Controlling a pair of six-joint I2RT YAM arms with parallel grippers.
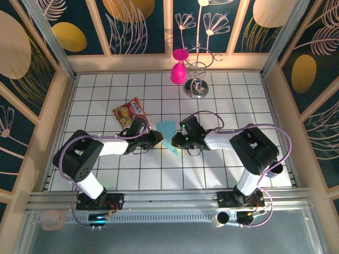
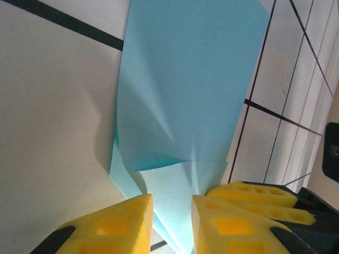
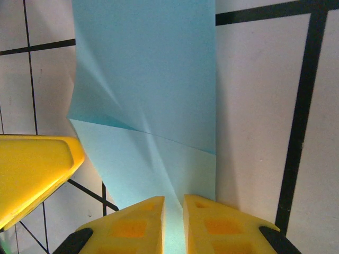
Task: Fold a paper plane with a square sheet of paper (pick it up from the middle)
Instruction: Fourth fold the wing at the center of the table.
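The square sheet of paper (image 1: 167,129) is light blue and folded over with creases. It tapers to a point toward the near side and lies mid-table between both arms. My left gripper (image 1: 159,138) meets it from the left. In the left wrist view the yellow fingers (image 2: 114,225) stand a little apart, with the paper (image 2: 185,95) running down between them; the gripper (image 2: 172,211) is part open around the paper. My right gripper (image 1: 179,140) comes from the right. Its jaws (image 3: 174,211) are nearly closed on the paper's (image 3: 148,79) near edge. The two grippers sit almost side by side.
A red-and-yellow snack packet (image 1: 130,112) lies just behind the left gripper. A metal stand (image 1: 198,84) with a pink cup (image 1: 178,71) beside it is at the back. Raised walls ring the white grid table (image 1: 228,106). The left gripper's finger (image 3: 32,169) shows in the right wrist view.
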